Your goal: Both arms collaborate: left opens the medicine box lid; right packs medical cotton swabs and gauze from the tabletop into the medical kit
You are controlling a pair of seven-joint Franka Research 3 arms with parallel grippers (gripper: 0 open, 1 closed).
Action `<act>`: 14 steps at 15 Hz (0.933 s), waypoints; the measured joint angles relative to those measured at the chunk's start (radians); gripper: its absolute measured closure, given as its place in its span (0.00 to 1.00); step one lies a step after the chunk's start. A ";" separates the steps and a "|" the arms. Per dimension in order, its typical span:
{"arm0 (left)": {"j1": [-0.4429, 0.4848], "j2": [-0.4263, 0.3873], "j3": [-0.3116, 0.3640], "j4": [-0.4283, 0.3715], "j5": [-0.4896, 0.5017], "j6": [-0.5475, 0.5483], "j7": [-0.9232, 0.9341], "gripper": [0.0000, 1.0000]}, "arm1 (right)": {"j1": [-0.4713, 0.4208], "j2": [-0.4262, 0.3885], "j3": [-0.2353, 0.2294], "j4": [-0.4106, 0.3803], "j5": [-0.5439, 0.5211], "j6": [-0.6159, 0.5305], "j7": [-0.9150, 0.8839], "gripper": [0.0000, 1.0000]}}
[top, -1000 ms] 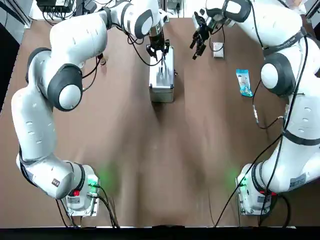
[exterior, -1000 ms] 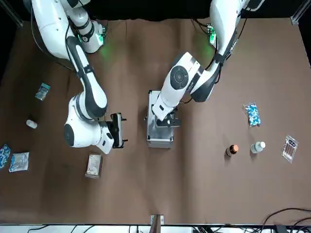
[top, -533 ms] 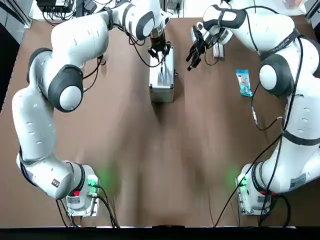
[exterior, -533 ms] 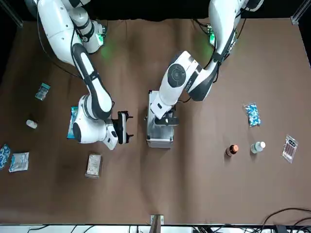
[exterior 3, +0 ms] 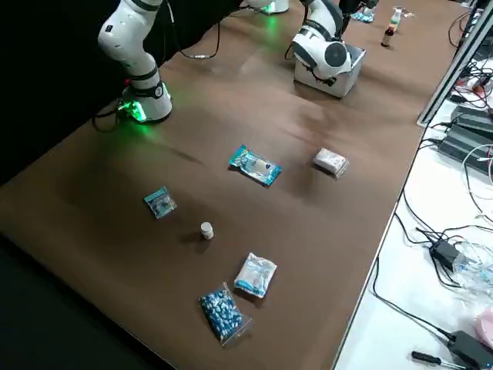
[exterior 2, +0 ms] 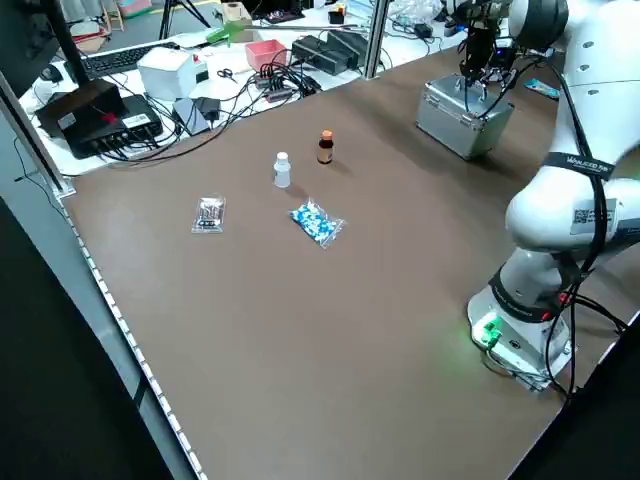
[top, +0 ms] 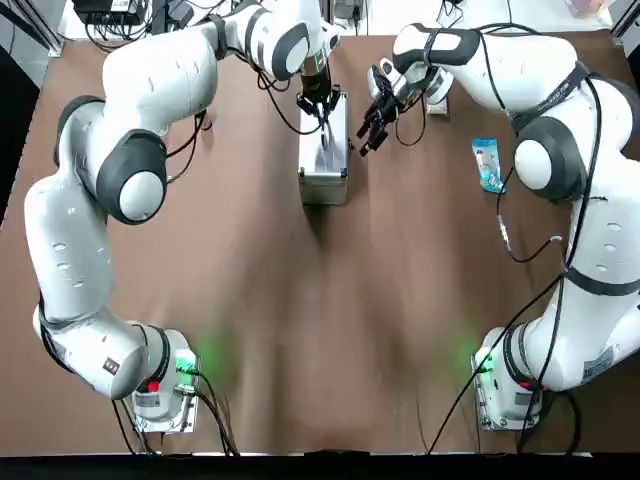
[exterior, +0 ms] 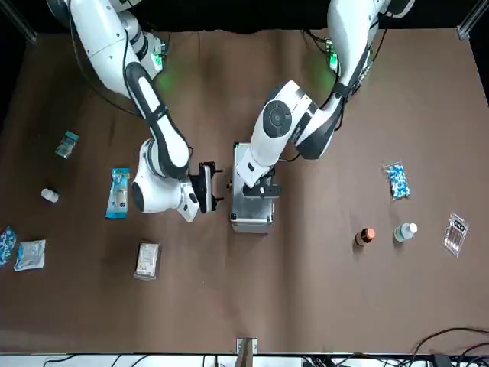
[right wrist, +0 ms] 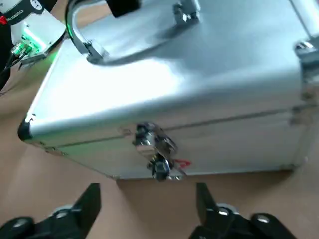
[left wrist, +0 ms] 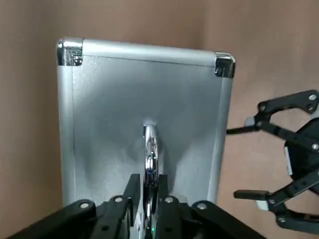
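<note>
The silver medical kit stands with its lid down at the far middle of the tabletop. My left gripper is above it, shut on the kit's top handle. My right gripper hovers open beside the kit's latch side, with nothing between its fingers. The teal medical cotton swabs packet lies on the table to the right of the kit. The white gauze packet lies flat farther out, beyond the right gripper.
A brown bottle, a white bottle, a speckled packet and a clear packet lie on the left arm's side. A small teal packet, a white bottle and two packets lie at the far right.
My right gripper has swung from near the gauze toward the kit's latch side, uncovering the teal packet in the front view. The left gripper stays on the handle.
</note>
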 joint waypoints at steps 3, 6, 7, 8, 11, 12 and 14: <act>0.000 0.000 0.000 0.000 0.006 -0.001 0.001 0.86 | 0.018 -0.018 0.000 -0.014 0.010 0.010 0.000 0.23; -0.002 0.000 0.000 0.001 0.014 -0.003 0.002 0.87 | 0.030 -0.035 0.000 -0.031 0.019 0.030 0.000 0.28; -0.002 0.000 0.000 0.001 0.014 -0.003 0.002 0.87 | 0.032 -0.035 0.000 -0.032 0.019 0.032 0.000 0.28; -0.002 0.000 0.000 0.001 0.014 -0.003 0.002 0.87 | 0.032 -0.035 0.000 -0.033 0.020 0.034 0.000 0.33; -0.002 0.000 0.000 0.001 0.014 -0.003 0.002 0.87 | 0.034 -0.035 0.000 -0.037 0.027 0.049 0.000 0.34; -0.002 0.000 0.000 0.001 0.014 -0.003 0.002 0.87 | 0.037 -0.035 0.000 -0.038 0.034 0.052 0.000 0.34; -0.002 0.000 0.000 0.001 0.014 -0.003 0.002 0.87 | 0.044 -0.035 0.000 -0.038 0.039 0.061 0.000 0.34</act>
